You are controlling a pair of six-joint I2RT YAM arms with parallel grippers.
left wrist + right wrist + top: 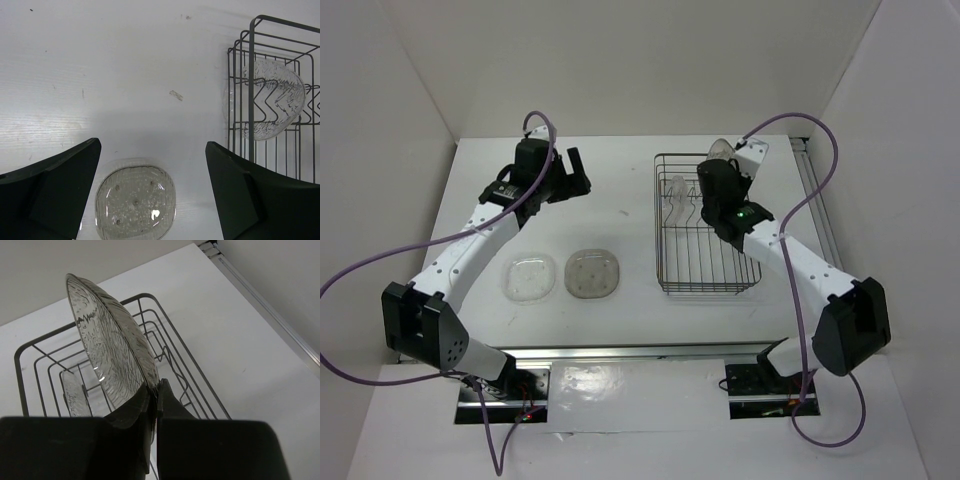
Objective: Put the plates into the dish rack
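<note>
Right wrist view: the right gripper [156, 390] is clamped on the lower rim of a smoky grey plate [107, 350]. The plate stands on edge above the gripper's fingers, over the dish rack [705, 262]. A clear plate [270, 100] stands upright inside the rack. The left gripper [152, 145] hangs wide open above the table [620, 200]. A second grey plate [136, 202] lies flat on the table nearer the arm bases, with a second clear plate [531, 277] just beside it.

A white table [620, 190] fills the middle of the top view, with plain white walls [650, 60] at the top, left and right of the frame. A metal rail [817, 200] runs along its right edge (the light is even, with soft shadows).
</note>
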